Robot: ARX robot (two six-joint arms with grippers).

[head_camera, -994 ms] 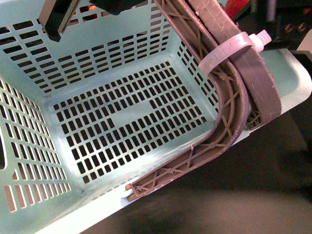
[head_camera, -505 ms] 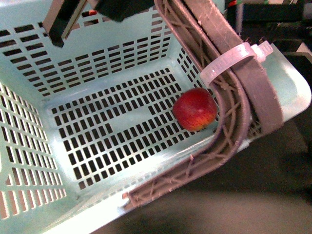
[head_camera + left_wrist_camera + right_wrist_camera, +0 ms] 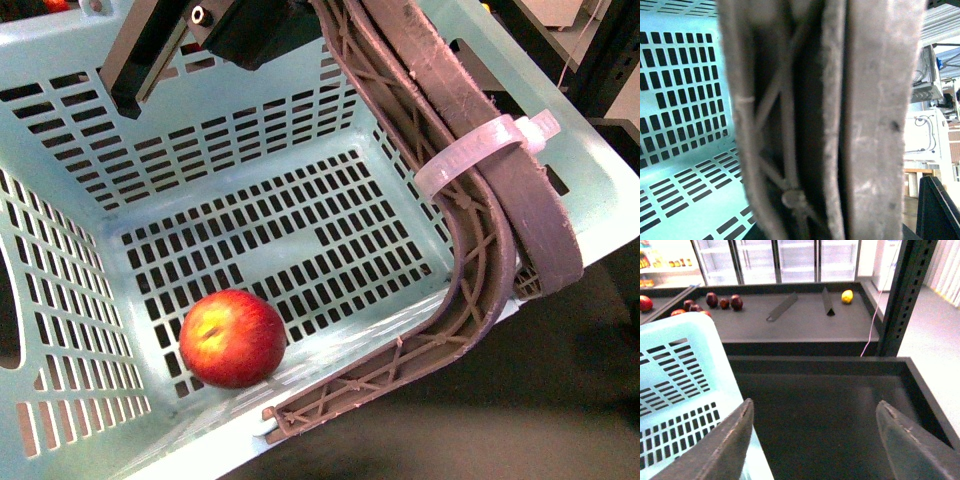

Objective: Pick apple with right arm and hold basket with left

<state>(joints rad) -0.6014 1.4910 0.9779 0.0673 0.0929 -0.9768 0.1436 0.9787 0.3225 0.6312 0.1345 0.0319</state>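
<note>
At basket (image 3: 70, 330) near-left cnr: 1 apple (image 3: 232, 338) (against wall); floor otherwise free.

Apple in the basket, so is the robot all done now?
Nearly. Done: the apple lies on the floor of the basket, by a corner. In hand: the handles fill the left wrist view, so the left arm seems to hold them, though its jaws are hidden. The right gripper is open and empty, outside the basket. Left: probably nothing except holding the basket steady.
</note>
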